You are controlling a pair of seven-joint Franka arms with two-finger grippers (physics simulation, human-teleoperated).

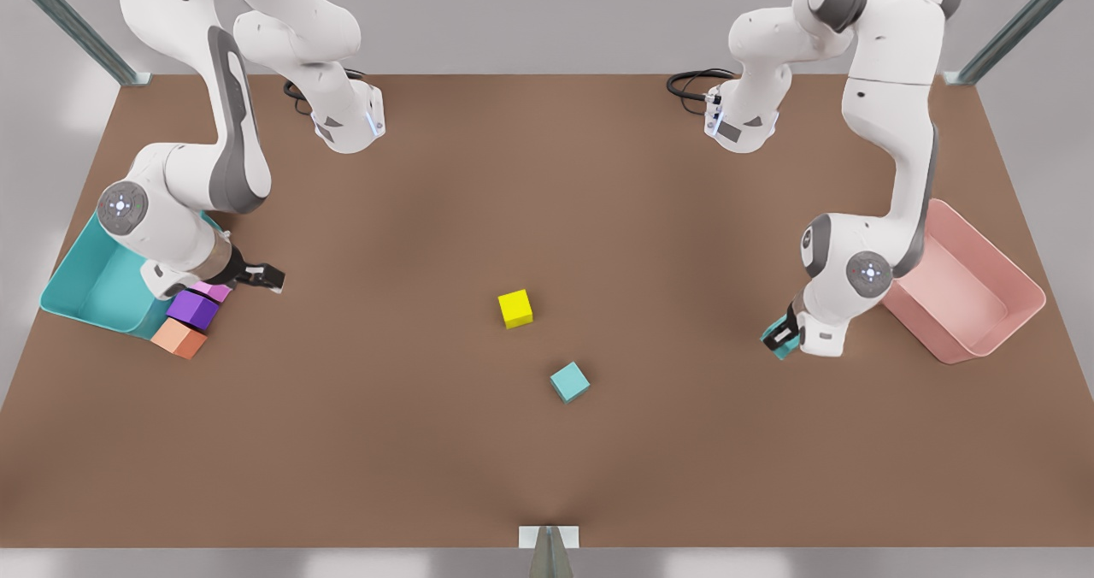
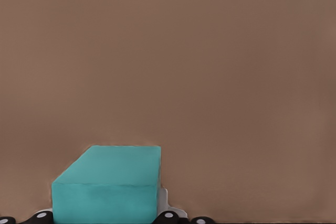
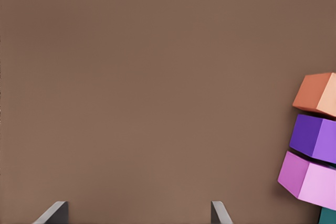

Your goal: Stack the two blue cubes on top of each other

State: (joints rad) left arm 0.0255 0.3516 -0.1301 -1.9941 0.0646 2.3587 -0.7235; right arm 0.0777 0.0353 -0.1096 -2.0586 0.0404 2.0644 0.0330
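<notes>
Carrying one blue cube [image 1: 778,339] – left gripper [image 1: 782,337] clamped on it, right of frame; step: transport. Second blue cube [image 1: 569,381] lies lower centre, nr yellow cube [image 1: 515,309]. Next: align above, lower squarely. Right gripper [image 1: 267,278] waits, spread wide, far left by purple cube [image 1: 193,309].

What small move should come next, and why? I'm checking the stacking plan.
Probably carry the held blue cube toward the other blue cube lying mid-table near the yellow cube. The left gripper, on the front view's right, already grips it. The right gripper waits open beside the purple cube.
</notes>
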